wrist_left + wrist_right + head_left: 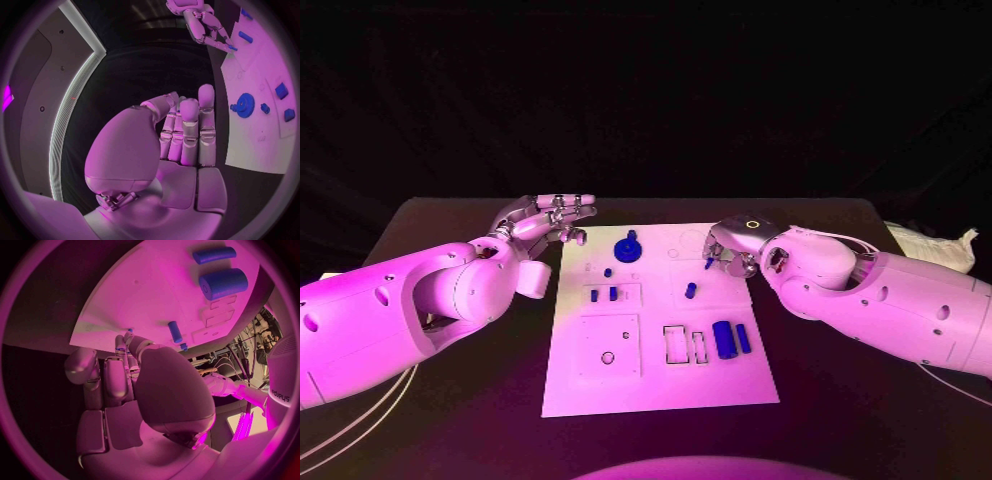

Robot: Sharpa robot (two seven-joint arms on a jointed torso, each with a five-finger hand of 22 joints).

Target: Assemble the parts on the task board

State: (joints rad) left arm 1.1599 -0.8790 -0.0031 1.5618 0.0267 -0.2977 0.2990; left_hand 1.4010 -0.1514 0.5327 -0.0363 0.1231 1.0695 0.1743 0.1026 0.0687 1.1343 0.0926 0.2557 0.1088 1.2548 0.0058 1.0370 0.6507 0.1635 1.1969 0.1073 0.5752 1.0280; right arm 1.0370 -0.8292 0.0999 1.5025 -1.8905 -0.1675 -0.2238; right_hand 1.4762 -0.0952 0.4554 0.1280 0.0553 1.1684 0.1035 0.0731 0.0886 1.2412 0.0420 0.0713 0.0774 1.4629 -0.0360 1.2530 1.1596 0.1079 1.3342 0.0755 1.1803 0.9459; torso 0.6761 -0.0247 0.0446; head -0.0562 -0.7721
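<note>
The white task board (661, 385) lies in the middle of the black table. On it are a blue gear (630, 247) (244, 105), several small blue pegs such as (691, 290) (175, 331), a thick blue cylinder (724, 338) (224, 282) and a thin one (743, 338) (214, 254). My right hand (733, 245) (134, 370) is over the board's far right part, its fingertips pinching a small blue peg (710, 263) (129, 331) just above the board. My left hand (553, 215) (181, 135) hovers off the board's far left corner, fingers straight, holding nothing.
A crumpled white cloth (935, 243) lies at the table's right edge. Pale cables (343, 425) hang beside the left arm. Outlined slots (675, 343) and a small ring (607, 357) mark the board's near half.
</note>
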